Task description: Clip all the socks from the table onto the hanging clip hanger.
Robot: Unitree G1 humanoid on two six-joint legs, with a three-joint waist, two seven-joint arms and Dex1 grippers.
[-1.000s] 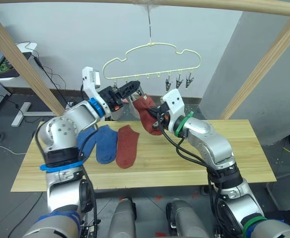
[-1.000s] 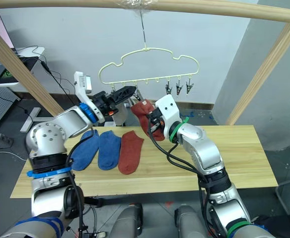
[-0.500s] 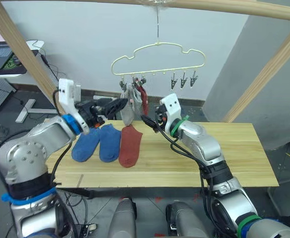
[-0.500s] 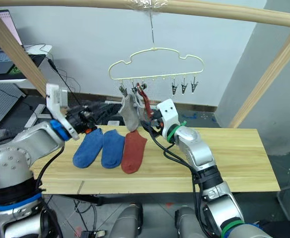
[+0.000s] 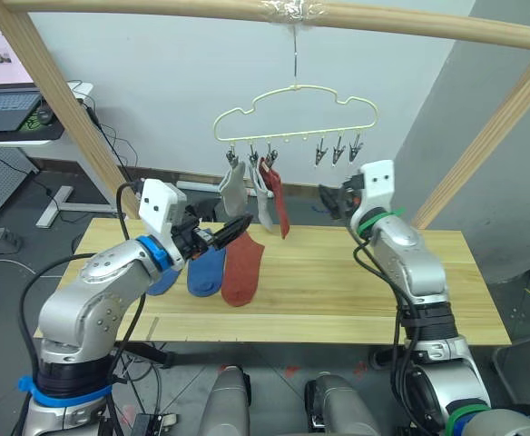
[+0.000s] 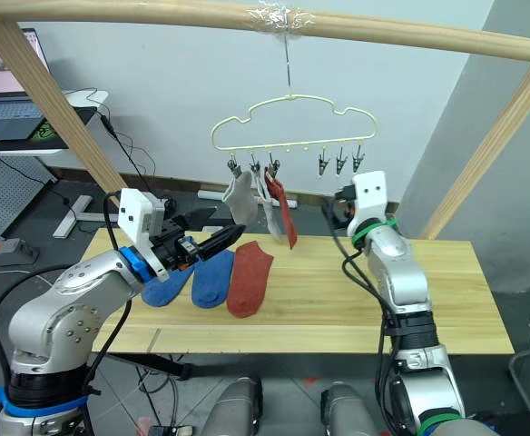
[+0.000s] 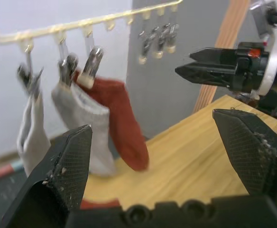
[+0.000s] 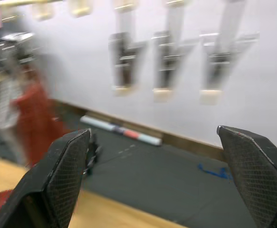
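The pale-yellow clip hanger [image 5: 297, 116] hangs from the wooden top pole. Two grey socks [image 5: 231, 189] [image 5: 261, 198] and a rust-red sock [image 5: 279, 198] dangle from its left clips; three clips [image 8: 167, 61] on the right are bare. On the table [image 5: 365, 291] lie two blue socks [image 6: 212, 277] [image 6: 165, 289] and a red sock [image 5: 240, 269]. My left gripper [image 5: 233, 229] is open, hovering well above those lying socks and in front of the hung ones. Over the table and right of the hung socks, my right gripper [image 5: 330, 198] is open and holds nothing.
A round wooden pole frame surrounds the table: slanted posts [image 5: 70, 118] [image 5: 487, 136] and a top bar [image 5: 156, 9]. A desk with a laptop [image 5: 2, 91] stands at the far left. Cables lie on the floor behind. The table's right half is bare wood.
The right gripper opened and let go of the red sock, which now hangs from a clip, then drew back to the right. The left gripper shifted sideways at about the same height.
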